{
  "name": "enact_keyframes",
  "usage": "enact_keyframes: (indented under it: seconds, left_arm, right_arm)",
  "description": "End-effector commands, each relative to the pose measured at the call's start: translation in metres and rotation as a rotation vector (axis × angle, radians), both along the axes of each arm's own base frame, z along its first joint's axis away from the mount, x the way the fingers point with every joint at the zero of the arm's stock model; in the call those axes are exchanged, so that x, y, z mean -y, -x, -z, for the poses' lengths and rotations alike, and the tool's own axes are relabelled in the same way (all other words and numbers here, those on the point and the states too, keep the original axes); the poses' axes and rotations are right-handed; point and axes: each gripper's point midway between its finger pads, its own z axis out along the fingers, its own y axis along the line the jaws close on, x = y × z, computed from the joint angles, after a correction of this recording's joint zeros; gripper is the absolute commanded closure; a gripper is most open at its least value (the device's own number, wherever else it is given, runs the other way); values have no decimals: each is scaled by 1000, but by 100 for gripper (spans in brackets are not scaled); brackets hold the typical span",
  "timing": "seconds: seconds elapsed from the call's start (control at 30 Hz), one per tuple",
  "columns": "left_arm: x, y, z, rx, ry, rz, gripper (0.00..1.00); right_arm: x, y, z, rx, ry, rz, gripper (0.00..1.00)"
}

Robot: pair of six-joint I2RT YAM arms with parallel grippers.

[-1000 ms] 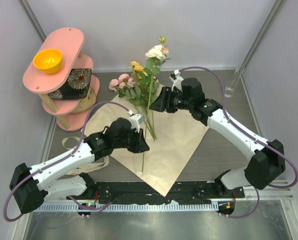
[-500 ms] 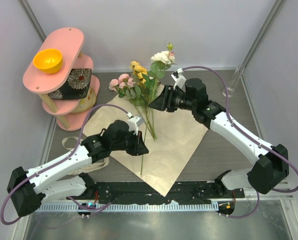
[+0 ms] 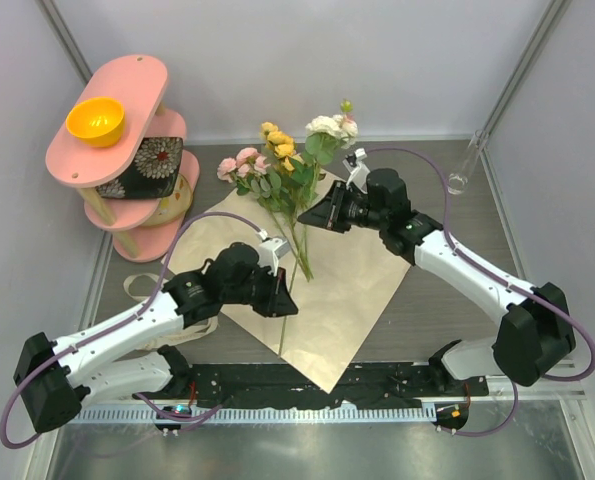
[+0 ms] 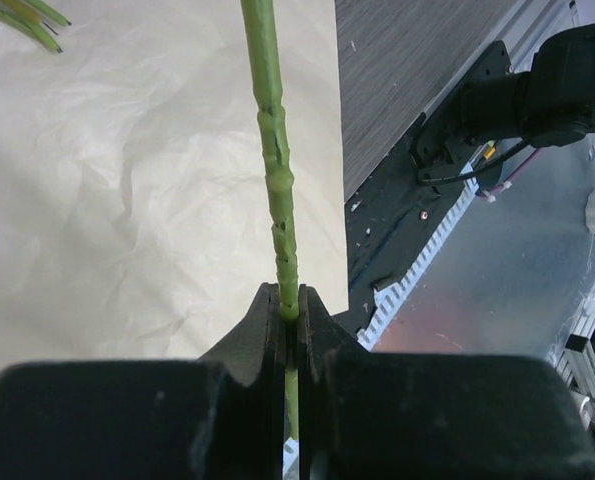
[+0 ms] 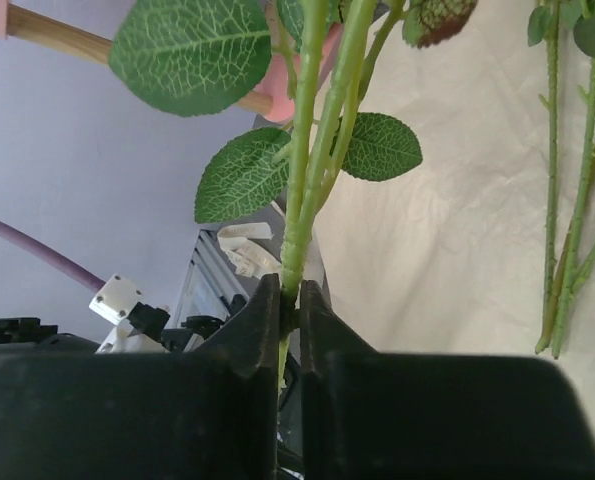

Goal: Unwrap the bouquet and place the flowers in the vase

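The flowers (image 3: pixel 277 165) are lying fanned out at the upper middle of the top view, pink and yellow blooms pointing toward the back wall and their stems trailing down onto the opened paper (image 3: pixel 362 290), which is lying flat on the bench (image 3: pixel 447 300). One white-bloomed stem (image 3: pixel 295 235) is being lifted clear of the rest, running from its blooms near the wall down to the lower middle of the paper. The right hand (image 3: pixel 315 214) is pinching this stem just below its leaves; in the right wrist view its fingers (image 5: pixel 262 330) are pressing together on the green stem (image 5: pixel 299 200), with a broad leaf on either side just above them. The left hand (image 3: pixel 285 300) is pinching the same stem lower down; in the left wrist view the hand (image 4: pixel 289 305) is gripping the knobby stem (image 4: pixel 275 170) tightly over the crinkled paper (image 4: pixel 127 200). The vase (image 3: pixel 464 162) is sitting at the upper right, by the corner post, well apart from the flowers. A cream ribbon (image 3: pixel 135 283) is lying loose beside the paper's left edge, partly under the left arm. At the upper left a pink shelf (image 3: pixel 142 85) is carrying an orange bowl (image 3: pixel 95 120) on top and a black flowered box (image 3: pixel 152 165) below.
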Motion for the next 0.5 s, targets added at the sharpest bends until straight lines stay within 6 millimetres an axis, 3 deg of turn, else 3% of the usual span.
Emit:
enact_keyframes:
  seconds: [0.0, 0.07, 0.1, 0.17, 0.2, 0.27, 0.33, 0.37, 0.43, 0.47]
  left_arm:
    - [8, -4, -22, 83, 43, 47, 100]
    - [3, -5, -22, 74, 14, 23, 98]
    - [1, -5, -29, 84, 24, 13, 78]
    - [-2, -3, -38, 96, 45, 7, 54]
    - [-4, -2, -41, 98, 60, -5, 41]
    - [-10, 1, -62, 141, 124, -19, 33]
    - [-17, 3, -73, 158, 143, -49, 22]
    - [-22, 5, -83, 179, 166, -58, 18]
    - [-30, 5, -92, 196, 171, -89, 16]
    - [-35, 6, -98, 208, 182, -97, 16]
  right_arm:
    - [9, 1, -22, 59, -34, 57, 99]
    - [15, 2, -23, 84, -19, 78, 99]
    - [24, 3, -21, 81, 12, 111, 99]
    - [34, 1, -29, 142, 63, 143, 99]
    - [43, 4, -23, 125, 116, 161, 99]
    - [63, -1, -46, 200, 159, 249, 99]
    - [84, 0, -51, 243, 247, 308, 99]
    - [104, -5, -73, 299, 271, 405, 99]
    - [131, -5, -81, 342, 372, 489, 99]
    - [155, -9, -101, 385, 408, 603, 99]
